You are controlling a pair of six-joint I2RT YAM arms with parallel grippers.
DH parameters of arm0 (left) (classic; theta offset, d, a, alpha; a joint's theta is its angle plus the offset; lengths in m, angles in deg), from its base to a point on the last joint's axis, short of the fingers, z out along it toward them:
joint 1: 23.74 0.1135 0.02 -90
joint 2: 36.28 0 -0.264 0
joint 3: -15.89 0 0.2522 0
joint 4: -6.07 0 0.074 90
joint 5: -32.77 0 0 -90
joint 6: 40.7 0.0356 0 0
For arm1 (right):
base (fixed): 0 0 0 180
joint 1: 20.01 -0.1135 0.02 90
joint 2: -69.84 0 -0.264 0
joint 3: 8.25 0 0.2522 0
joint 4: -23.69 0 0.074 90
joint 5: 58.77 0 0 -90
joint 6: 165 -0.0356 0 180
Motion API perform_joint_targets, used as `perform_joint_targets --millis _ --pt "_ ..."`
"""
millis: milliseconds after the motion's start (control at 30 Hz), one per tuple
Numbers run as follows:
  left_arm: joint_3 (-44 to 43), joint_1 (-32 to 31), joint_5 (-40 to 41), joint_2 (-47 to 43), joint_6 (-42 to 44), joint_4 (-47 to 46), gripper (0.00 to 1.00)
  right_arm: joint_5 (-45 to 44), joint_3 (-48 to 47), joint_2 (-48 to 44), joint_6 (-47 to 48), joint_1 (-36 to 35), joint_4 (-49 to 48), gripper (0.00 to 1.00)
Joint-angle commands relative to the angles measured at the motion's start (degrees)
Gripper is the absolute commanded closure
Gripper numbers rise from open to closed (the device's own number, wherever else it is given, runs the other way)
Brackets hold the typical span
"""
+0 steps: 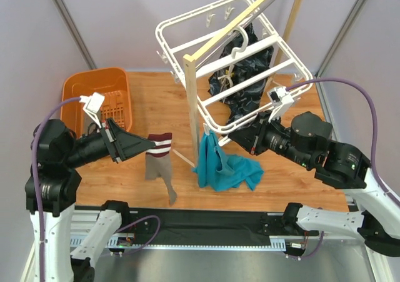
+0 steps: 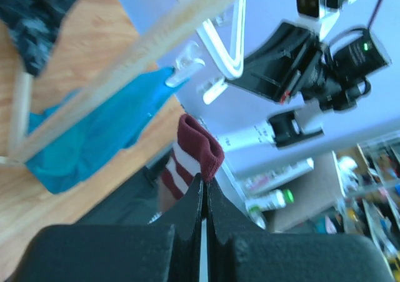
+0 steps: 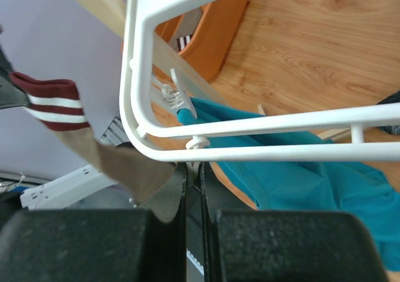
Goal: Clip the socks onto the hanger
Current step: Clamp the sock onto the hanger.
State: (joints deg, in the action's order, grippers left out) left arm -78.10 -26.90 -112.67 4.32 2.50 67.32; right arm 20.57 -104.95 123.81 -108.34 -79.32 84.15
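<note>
One sock hangs by cuff from shut L jaws; R jaws shut on hanger clip

sock: hangs from my left fingers, left of hanger
cloth: under hanger's near corner, hanging from clip
basket: far left, behind sock

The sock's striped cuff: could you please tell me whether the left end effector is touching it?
Touching. The left wrist view shows the left end effector shut on the cuff of the sock, no gap; from above, the sock hangs from it.
</note>
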Motion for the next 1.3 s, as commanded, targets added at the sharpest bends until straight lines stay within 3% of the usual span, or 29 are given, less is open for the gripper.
perform_joint_targets --millis 0,33,167,300,433,700,900,1267 --pt "1.22 -7.45 1.44 2.28 -10.77 -6.18 1.0 8.81 -4.07 1.47 2.23 -0.46 4.63 1.0" --pt "0.69 -12.78 3.65 3.51 -9.89 -5.48 1.0 8.46 -4.6 1.74 2.23 -0.46 4.89 1.0" --pt "-2.47 -23.46 14.98 8.35 -6.46 -5.74 1.0 8.19 -4.17 1.92 1.53 -0.46 3.14 1.0" --pt "1.63 -28.82 15.72 7.39 -8.12 -13.37 1.0 9.42 -3.64 1.75 1.09 -0.46 1.48 1.0" --pt "2.0 -39.87 18.52 10.02 -6.11 -17.06 1.0 14.08 -2.67 0.43 0.91 -0.46 -0.55 1.0" --pt "4.89 -41.14 18.09 10.99 -1.71 -14.18 1.0 15.75 -0.65 -4.05 -0.32 -0.46 -3.54 1.0" --pt "8.33 -41.23 15.54 10.99 -3.64 -19.44 1.0 18.21 -0.21 -4.49 0.29 -0.46 -4.51 1.0" --pt "5.43 -44.65 15.54 15.38 -4.61 -23.4 1.0 21.11 -0.38 -3.09 1.26 -0.46 -5.74 1.0"
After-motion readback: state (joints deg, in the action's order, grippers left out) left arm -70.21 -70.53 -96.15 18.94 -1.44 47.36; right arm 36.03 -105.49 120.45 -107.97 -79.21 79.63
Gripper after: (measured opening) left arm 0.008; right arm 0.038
